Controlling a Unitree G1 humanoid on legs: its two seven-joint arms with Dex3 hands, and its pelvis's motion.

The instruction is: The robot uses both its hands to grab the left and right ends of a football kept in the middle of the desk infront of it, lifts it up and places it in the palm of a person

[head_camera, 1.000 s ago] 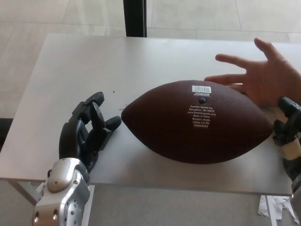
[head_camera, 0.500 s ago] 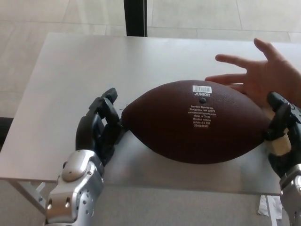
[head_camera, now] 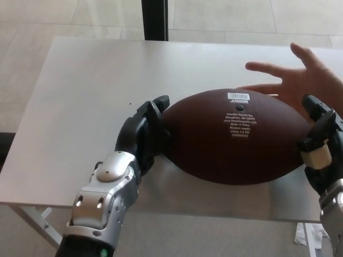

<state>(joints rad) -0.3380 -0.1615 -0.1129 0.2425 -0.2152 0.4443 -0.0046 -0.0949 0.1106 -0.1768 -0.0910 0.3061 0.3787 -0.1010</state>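
A brown football point(head_camera: 236, 136) with white print and a barcode label lies lengthwise on the grey desk point(head_camera: 80, 91), right of the middle. My left hand point(head_camera: 140, 138) cups its left tip, fingers curled against the leather. At the picture's right edge my right hand point(head_camera: 320, 140) presses its fingers on the right tip. The ball is clamped between both hands; whether it has left the desk I cannot tell. A person's open hand point(head_camera: 303, 80) waits palm up just behind the ball's right end.
The desk's front edge point(head_camera: 214, 211) runs just below the ball. A dark post point(head_camera: 155, 19) stands behind the desk's far edge. Pale floor tiles surround the desk, and crumpled paper point(head_camera: 313, 235) lies on the floor at the lower right.
My left hand slid right and closed on the ball's left tip. The ball shifted a little to the right, against my right hand, which stayed on the right tip. The person's hand held still.
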